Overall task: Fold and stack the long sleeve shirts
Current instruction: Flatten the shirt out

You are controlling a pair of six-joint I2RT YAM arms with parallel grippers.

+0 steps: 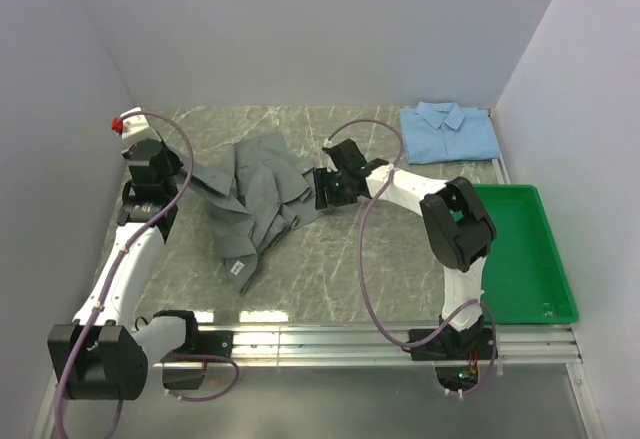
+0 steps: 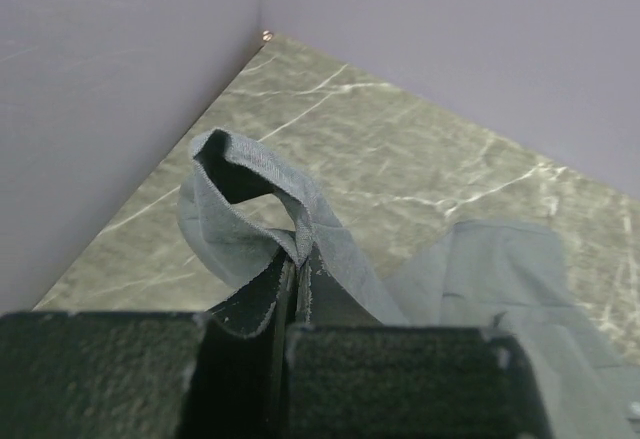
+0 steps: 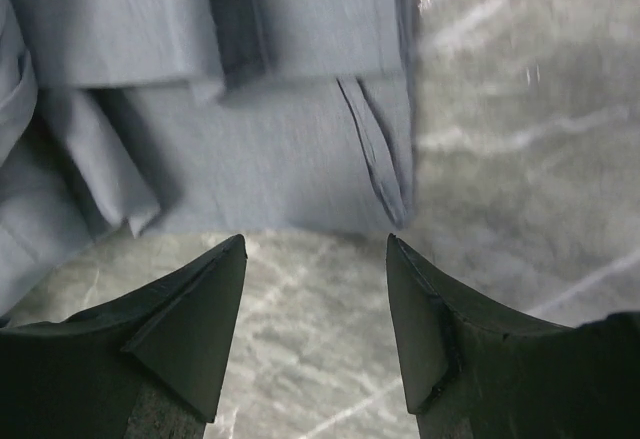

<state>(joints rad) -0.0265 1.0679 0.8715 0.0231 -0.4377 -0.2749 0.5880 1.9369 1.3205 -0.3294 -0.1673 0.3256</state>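
The grey shirt (image 1: 255,199) lies crumpled mid-table. Its left edge is pinched in the left gripper (image 2: 295,294), jaws clamped tight on a loop of cloth raised above the marble table (image 1: 330,279). The right gripper (image 3: 315,259) hovers low at the shirt's right edge, jaws spread wide, nothing between them. The light blue shirt (image 1: 448,131) sits folded in the far right corner, just beyond the green tray (image 1: 520,259).
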